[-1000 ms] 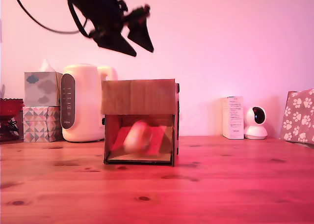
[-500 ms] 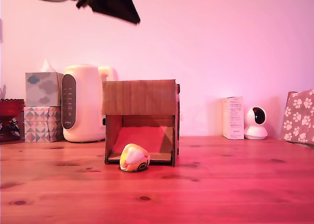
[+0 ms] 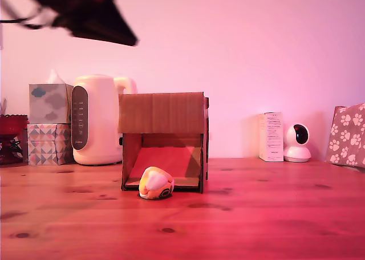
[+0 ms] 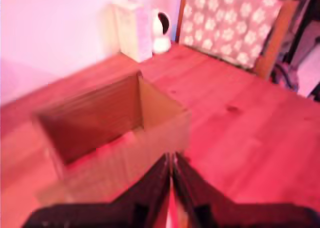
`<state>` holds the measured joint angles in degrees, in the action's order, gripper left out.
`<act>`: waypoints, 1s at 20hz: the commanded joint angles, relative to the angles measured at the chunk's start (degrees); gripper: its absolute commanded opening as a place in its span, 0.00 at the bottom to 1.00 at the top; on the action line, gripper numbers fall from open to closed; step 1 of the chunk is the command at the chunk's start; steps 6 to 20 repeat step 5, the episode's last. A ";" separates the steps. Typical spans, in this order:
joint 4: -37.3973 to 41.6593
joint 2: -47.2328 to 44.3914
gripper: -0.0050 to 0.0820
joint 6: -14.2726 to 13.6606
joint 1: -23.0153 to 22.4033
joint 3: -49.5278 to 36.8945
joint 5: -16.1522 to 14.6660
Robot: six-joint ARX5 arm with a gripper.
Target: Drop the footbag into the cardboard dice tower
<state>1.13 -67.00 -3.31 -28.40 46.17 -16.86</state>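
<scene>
1. Where the wooden desk (image 3: 256,214) meets the plain wall, a row of household things is lined along the rear edge. Dark knots are scattered over the planks, and everything is washed in pink-red light.
2. Toward the rear corner at the exterior view's left, two tissue boxes are stacked: a grey cloud-printed box (image 3: 50,103), with a tissue sticking up, upon a triangle-patterned box (image 3: 48,144). A white electric kettle (image 3: 94,120) is stood just beside them.
3. Along the rear edge at the exterior view's right, a slim white carton (image 3: 271,136), a small white security camera (image 3: 297,141) and a paw-print box (image 3: 347,134) are ranged, the last cut off by the frame.
4. The cardboard dice tower (image 3: 162,113) is set upright near the middle of the desk, in front of the kettle. A wide gap is seen under its flat front panel, with a red-lit sloped ramp inside. Its open top and shaded inner walls are shown, blurred, in the wrist view.
5. The footbag (image 3: 155,183) is laid on the desk just in front of that gap, outside the tower. Yellow, orange and white panels are seen, with a dark patch low on one side.
6. The gripper (image 3: 122,36) is held high toward the exterior view's left, blurred and well apart from the footbag. In the wrist view its dark fingers (image 4: 152,188) are pressed together at the tips, empty.
</scene>
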 commanded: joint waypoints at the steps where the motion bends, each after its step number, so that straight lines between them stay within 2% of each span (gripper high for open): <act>1: 1.46 3.08 0.03 1.46 0.76 -4.57 0.79; 5: 0.48 11.74 0.03 3.56 2.86 -12.85 1.25; 20: 0.48 11.74 0.03 3.56 2.86 -12.85 1.25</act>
